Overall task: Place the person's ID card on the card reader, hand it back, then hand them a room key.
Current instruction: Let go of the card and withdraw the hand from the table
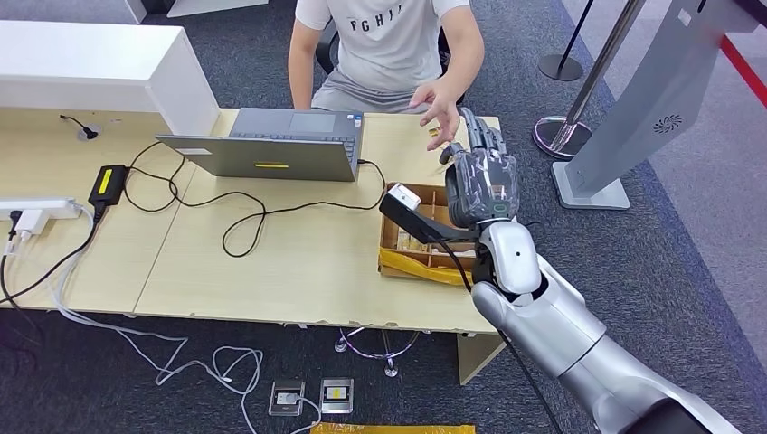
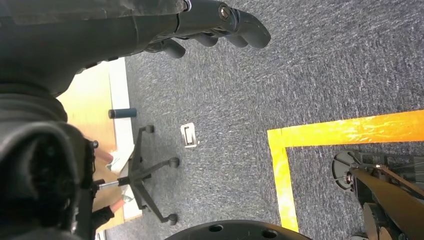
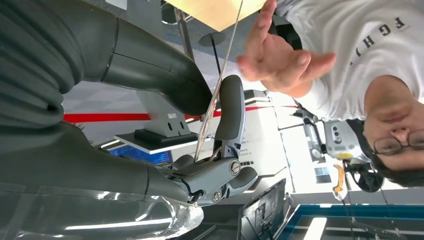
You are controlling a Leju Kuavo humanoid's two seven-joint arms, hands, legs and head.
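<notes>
My right hand [image 1: 481, 181] is raised over the table's far right corner. It pinches a thin card [image 3: 227, 50], seen edge-on, between the thumb and a finger. The person sitting across the table holds an open hand [image 1: 440, 108] just beyond my fingertips, palm toward the card [image 3: 280, 62]. Below my hand, my wrist's black camera mount with a white end [image 1: 407, 206] hangs over the corner of a wooden compartment box [image 1: 392, 246] holding cards. My left hand [image 2: 220, 22] hangs above the carpet with loosely curled fingers and nothing in it.
An open laptop [image 1: 271, 145] stands mid-table, with black cables [image 1: 244, 221], a power brick [image 1: 108, 183] and a white power strip [image 1: 36, 210] to its left. A stanchion base [image 1: 561, 136] and a grey sign stand [image 1: 624, 127] are on the right. Two small items [image 1: 312, 396] lie on the floor.
</notes>
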